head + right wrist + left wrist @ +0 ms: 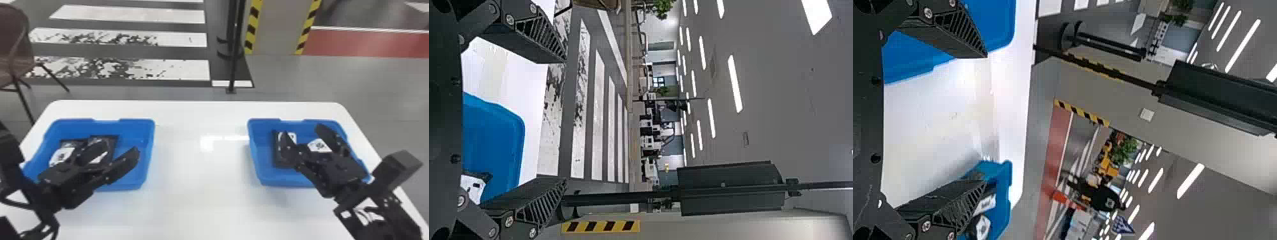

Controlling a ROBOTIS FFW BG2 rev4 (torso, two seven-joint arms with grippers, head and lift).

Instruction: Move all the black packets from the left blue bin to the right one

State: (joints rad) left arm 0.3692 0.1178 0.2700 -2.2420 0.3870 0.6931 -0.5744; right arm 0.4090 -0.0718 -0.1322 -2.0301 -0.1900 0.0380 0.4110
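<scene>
While left gripper (121,149) and right gripper (303,132) gape over bins (149,153), white table (201,182) between rims (251,150)

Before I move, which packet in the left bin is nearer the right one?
The right-hand packet, partly behind the left gripper; the other packet lies farther left.

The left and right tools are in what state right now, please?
Left tool: open, fingers spread apart, holding nothing.
Right tool: open as well, with nothing between its fingers.
</scene>
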